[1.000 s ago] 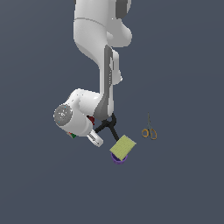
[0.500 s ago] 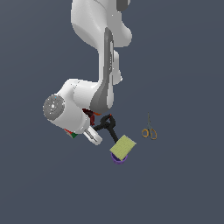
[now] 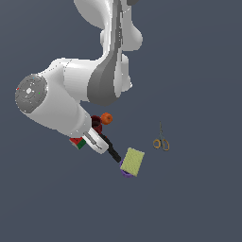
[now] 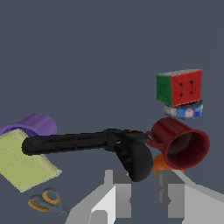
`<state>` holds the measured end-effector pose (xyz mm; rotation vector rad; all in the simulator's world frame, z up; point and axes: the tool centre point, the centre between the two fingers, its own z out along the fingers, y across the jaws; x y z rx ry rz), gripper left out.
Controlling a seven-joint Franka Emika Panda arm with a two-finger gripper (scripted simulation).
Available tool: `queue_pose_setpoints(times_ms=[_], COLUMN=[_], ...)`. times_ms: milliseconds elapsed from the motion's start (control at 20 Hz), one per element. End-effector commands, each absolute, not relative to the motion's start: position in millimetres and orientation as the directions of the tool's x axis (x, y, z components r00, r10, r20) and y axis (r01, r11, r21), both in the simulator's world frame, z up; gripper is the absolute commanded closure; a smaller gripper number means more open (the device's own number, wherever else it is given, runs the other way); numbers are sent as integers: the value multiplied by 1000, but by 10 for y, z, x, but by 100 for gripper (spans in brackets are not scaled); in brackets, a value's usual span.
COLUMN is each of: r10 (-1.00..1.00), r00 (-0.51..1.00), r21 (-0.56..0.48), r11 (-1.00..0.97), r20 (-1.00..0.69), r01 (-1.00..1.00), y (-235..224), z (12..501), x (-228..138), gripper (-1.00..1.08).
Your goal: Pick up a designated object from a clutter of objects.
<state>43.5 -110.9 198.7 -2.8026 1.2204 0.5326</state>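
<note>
Gripper (image 4: 144, 186) is holding the black spring clamp (image 4: 87, 142), jaws closed on its curved handle; one handle of the clamp is lying in the gap between the fingers (image 4: 119, 192). The clamp is still mid-clutter, its long handle touching the yellow-green block (image 4: 24, 162), its head beside the dark red cup (image 4: 181, 142). Judgement: keep the grip on the clamp, lift it away from the clutter, and keep clear of the cup and the orange ball (image 3: 107, 118). Surface is looking like plain dark grey, featureless; scissors (image 3: 161, 142) are lying well apart in the exterior view.
</note>
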Motion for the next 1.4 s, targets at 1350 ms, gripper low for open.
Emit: queue_pose_setpoints(times_ms=[1350], r10=[-701], r00=[629], r21=[104], r11=[-691], r20=[-335], r01=[-715], y=[-1102], z=[3637], x=[1001], gripper=[108])
